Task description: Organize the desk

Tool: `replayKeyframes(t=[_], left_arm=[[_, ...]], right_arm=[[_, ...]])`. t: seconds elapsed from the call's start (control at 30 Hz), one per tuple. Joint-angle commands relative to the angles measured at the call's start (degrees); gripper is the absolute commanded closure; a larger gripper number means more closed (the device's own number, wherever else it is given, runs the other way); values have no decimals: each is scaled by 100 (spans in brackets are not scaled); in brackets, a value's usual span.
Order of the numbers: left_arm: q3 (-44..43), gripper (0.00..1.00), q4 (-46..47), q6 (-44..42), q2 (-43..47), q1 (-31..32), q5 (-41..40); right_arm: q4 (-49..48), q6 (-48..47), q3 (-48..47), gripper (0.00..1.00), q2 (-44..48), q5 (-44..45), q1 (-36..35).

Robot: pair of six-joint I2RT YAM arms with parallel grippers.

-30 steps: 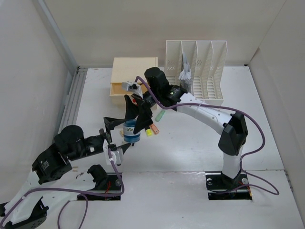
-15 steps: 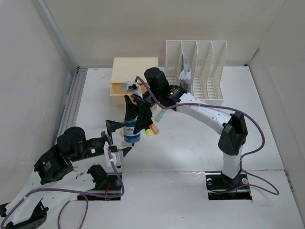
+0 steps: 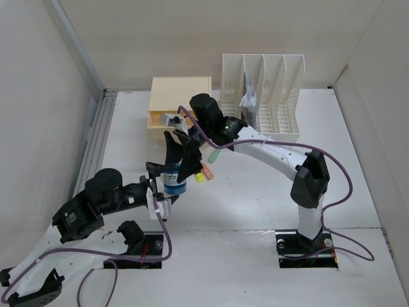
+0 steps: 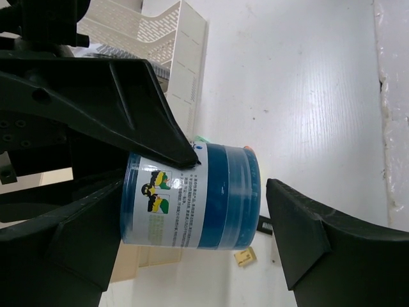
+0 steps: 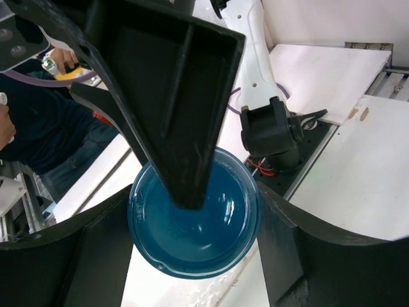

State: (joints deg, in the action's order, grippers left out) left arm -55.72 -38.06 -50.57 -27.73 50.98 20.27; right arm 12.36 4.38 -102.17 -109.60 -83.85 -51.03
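White desk (image 3: 255, 192): blue tub (image 3: 174, 181) upright; drawer box (image 3: 181, 93) open; file rack (image 3: 281, 83) holds papers (image 3: 249, 97).

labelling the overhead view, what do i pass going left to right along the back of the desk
grooved metal rail → cream drawer box → white slotted file rack; blue jar left out, since it shares the drawer box's left-right span

Translucent blue tub (image 4: 223, 195) with white label (image 4: 171, 211) printed green, yellow and black, cream drawer box (image 3: 181, 89), white desk (image 3: 255, 192)
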Motion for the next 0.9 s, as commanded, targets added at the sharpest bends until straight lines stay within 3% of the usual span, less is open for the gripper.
replayKeyframes(t=[0.0,0.17,0.3,0.37,0.47,0.57,0.67,0.73,0.8,0.87], left_arm=[[62,17,220,56,-49,35,-128],[237,20,325,56,4,35,-383],[237,34,379,56,66,35,-506],[237,52,431,56,66,35,-568],[290,90,510,152,127,35,-656],[290,100,510,205,179,35,-656],[238,100,563,205,180,35,-656],[237,100,563,258,180,35,-603],[185,100,563,258,180,35,-603],[185,100,563,319,180,35,-603]], right_arm=[[-348,28,-198,100,88,-913,-65],[-348,28,-198,100,141,-913,-65],[-348,28,-198,100,141,-913,-65],[-348,28,-198,100,141,-913,-65],[-348,28,-198,100,141,-913,-65],[-348,28,-198,100,141,-913,-65],[-348,28,-198,99,88,-913,-65],[-348,80,-250,83,88,-913,-65],[-348,80,-251,58,88,-913,-65],[-348,80,-251,42,36,-913,-65]])
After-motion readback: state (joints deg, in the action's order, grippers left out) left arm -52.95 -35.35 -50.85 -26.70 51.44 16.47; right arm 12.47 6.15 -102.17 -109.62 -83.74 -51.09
